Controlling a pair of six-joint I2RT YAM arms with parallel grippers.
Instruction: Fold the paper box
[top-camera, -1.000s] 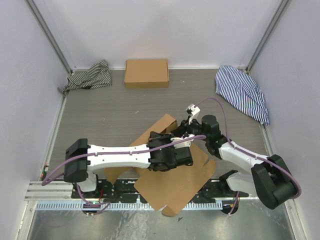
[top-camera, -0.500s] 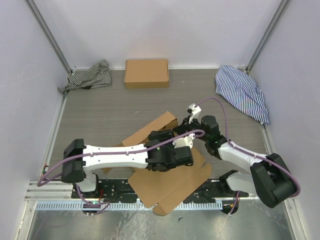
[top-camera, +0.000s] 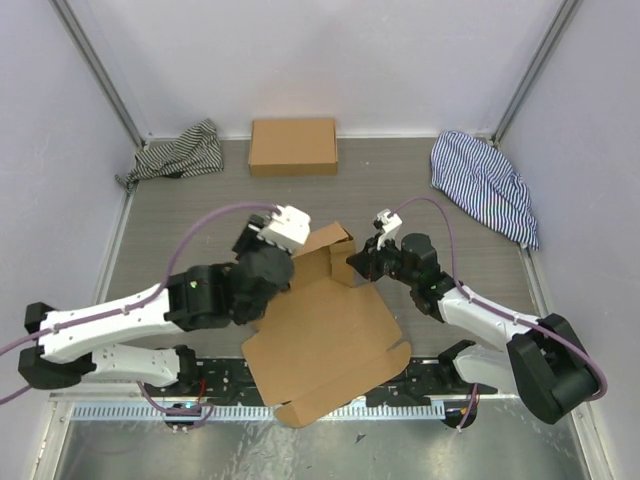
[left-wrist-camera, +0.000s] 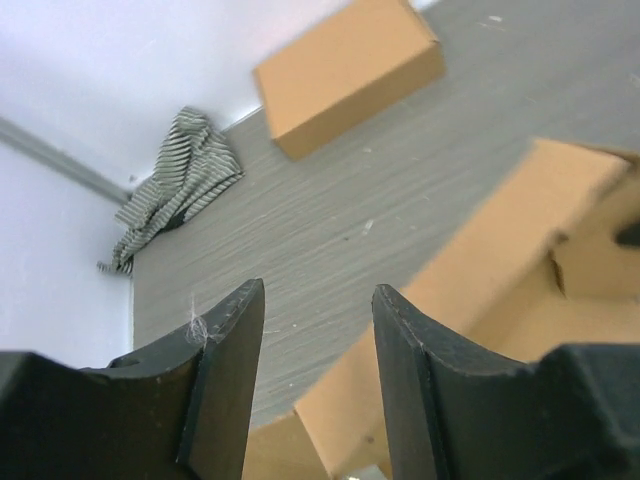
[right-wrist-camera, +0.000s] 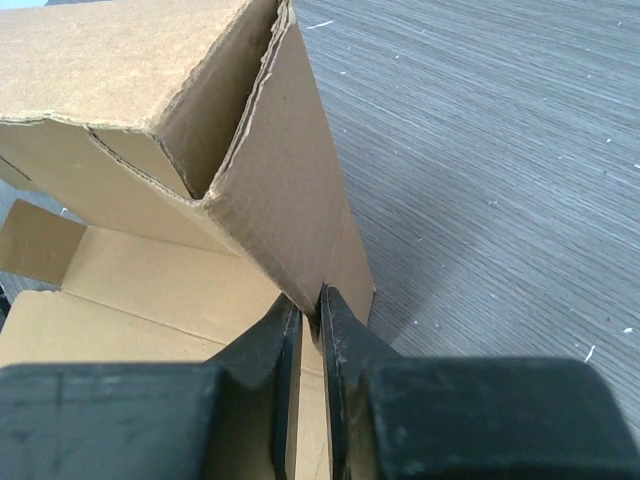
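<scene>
The paper box (top-camera: 325, 335) lies at the near middle of the table (top-camera: 200, 215), its long axis running from about 7 o'clock to 1 o'clock in the top view. The flat lid panel reaches over the near edge and the raised walls stand at the far end. The right claw (right-wrist-camera: 308, 298) is narrow and pinches the standing wall at the box's 1 o'clock corner, one finger on either face of the cardboard. The left claw (left-wrist-camera: 320, 290) is parted about halfway and holds nothing. It hovers just off the box's 10 o'clock side, pointing toward 12 o'clock, where the ready-formed box (top-camera: 293, 147) sits by the back wall. From this claw the nearest raised wall lies at 4 o'clock, close but apart. My reading is that with the right side pinned, the left arm is the nearer one to the left wall, and the coming move calls for it to turn in toward 4 o'clock
</scene>
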